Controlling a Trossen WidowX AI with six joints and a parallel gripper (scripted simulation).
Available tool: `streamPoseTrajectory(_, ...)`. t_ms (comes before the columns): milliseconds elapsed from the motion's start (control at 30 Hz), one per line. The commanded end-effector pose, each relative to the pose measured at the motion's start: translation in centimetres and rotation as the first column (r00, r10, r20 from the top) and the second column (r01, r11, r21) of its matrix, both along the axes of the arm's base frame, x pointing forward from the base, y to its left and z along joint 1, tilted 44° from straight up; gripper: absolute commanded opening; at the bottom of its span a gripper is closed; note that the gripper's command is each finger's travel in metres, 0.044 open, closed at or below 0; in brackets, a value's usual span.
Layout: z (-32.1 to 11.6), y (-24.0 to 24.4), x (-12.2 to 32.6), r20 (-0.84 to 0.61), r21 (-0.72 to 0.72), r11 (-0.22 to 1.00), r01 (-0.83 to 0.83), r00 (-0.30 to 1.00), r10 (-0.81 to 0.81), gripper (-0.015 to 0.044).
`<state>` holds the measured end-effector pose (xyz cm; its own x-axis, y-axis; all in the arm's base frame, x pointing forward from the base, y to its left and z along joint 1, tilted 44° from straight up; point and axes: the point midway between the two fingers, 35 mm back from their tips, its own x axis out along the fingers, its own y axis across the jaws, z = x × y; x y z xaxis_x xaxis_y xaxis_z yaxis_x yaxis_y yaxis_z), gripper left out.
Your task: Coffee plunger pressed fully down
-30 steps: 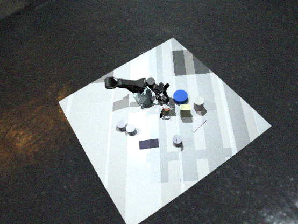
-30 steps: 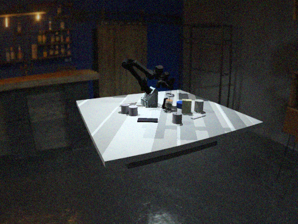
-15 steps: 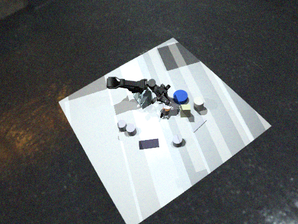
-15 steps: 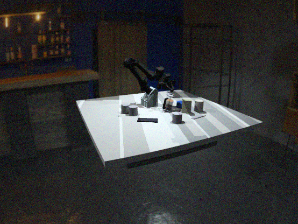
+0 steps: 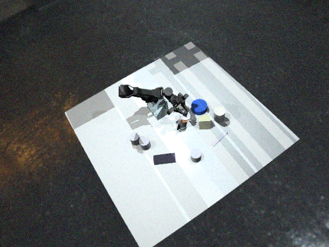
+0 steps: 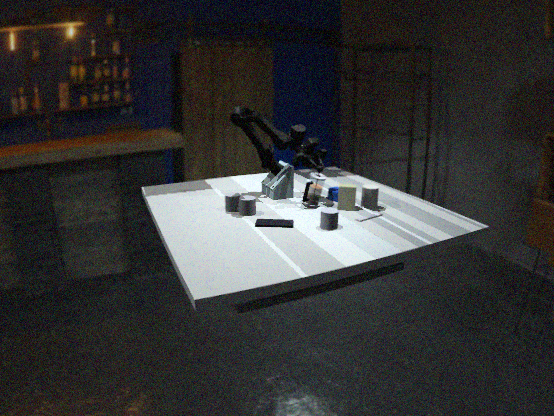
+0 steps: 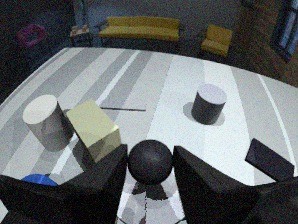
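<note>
The coffee press (image 5: 183, 124) (image 6: 315, 194) stands upright on the table, a glass jug with a black handle, a pale lid and an orange-brown band inside. My gripper (image 5: 184, 112) (image 6: 320, 170) (image 7: 150, 150) is right above it, pointing down. It is shut on the black round plunger knob (image 7: 150, 167), with one finger on each side. In the exterior view the fingertips are close above the lid, and little of the plunger rod shows. In the wrist view the knob and fingers hide much of the press.
Near the press are a blue disc (image 5: 199, 107) (image 7: 38, 180), a pale yellow box (image 5: 205, 122) (image 6: 347, 197) (image 7: 94, 125) and a pale cylinder (image 5: 219, 114) (image 6: 370, 198). A thin stick (image 5: 220, 139), a black slab (image 5: 164, 158) (image 6: 274, 223) and several grey cylinders lie farther off.
</note>
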<state>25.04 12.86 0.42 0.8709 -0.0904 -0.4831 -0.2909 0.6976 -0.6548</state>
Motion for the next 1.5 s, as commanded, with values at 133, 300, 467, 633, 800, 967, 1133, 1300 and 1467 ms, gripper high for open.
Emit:
streamPoseTrajectory(133,-0.65,-0.56,0.01,-0.016,-0.038,0.999,0.015,1.0,-0.015,0.0122)
streamPoseTrajectory(300,-0.69,-0.5,0.06,-0.016,-0.038,0.999,0.015,1.0,-0.015,0.0122)
streamPoseTrajectory(467,-0.67,-0.42,0.1,-0.016,-0.038,0.999,0.015,1.0,-0.015,0.0122)
streamPoseTrajectory(633,-0.73,-0.38,0.15,-0.016,-0.038,0.999,0.014,1.0,-0.015,0.0122)
streamPoseTrajectory(800,-0.78,-0.35,0.2,-0.016,-0.038,0.999,0.014,1.0,-0.015,0.0122)
streamPoseTrajectory(967,-0.38,0.03,0.21,-0.005,-0.016,1.0,0.007,1.0,-0.007,0.0122)
streamPoseTrajectory(1133,-0.38,0.03,0.21,-0.005,-0.016,1.0,0.007,1.0,-0.007,0.0122)
streamPoseTrajectory(1300,-0.38,0.03,0.21,-0.005,-0.016,1.0,0.007,1.0,-0.007,0.0253)
streamPoseTrajectory(1467,-0.38,0.03,0.21,-0.005,-0.016,1.0,0.007,1.0,-0.007,0.0385)
